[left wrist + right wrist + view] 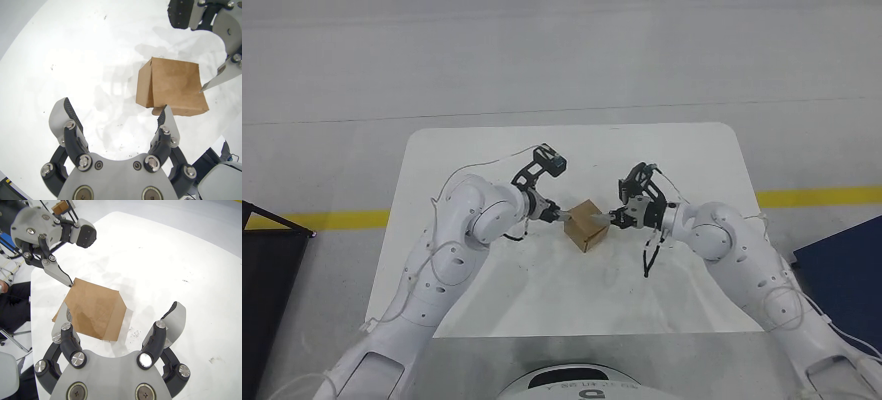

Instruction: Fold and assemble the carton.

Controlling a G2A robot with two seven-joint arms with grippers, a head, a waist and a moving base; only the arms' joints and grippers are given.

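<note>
A small brown carton stands folded up near the middle of the white table. My left gripper is at its left side and my right gripper at its right. In the left wrist view the left gripper is open, one fingertip touching the carton's lower edge where a small flap sticks out. In the right wrist view the right gripper is open, one finger lying against the carton's side, the other out over bare table.
The table's surface around the carton is bare white with a few dark scuffs. A black stand is on the floor to the left and a dark blue object to the right, both off the table.
</note>
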